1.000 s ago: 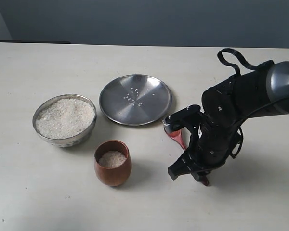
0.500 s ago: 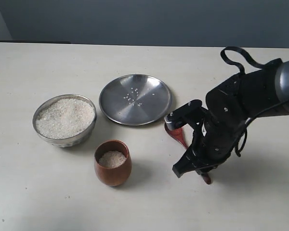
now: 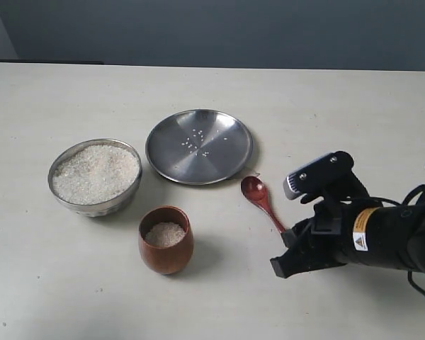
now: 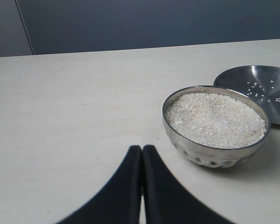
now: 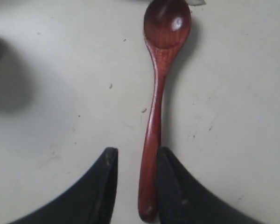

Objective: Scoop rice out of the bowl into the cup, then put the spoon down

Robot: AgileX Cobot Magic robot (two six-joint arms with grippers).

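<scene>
inside the spread right hand [image 5: 136, 156] lies the spoon [image 5: 166, 24].

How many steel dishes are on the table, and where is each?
2: the bowl of rice at the exterior view's left, and the flat plate right of it, near the middle. None looks hidden.

There is one bowl [image 3: 99, 207], one cup [image 3: 166, 259], one spoon [image 3: 258, 194] and one plate [image 3: 223, 161]. The rice [image 3: 95, 172] lies in two heaps (the cup's much smaller than the bowl's).
</scene>
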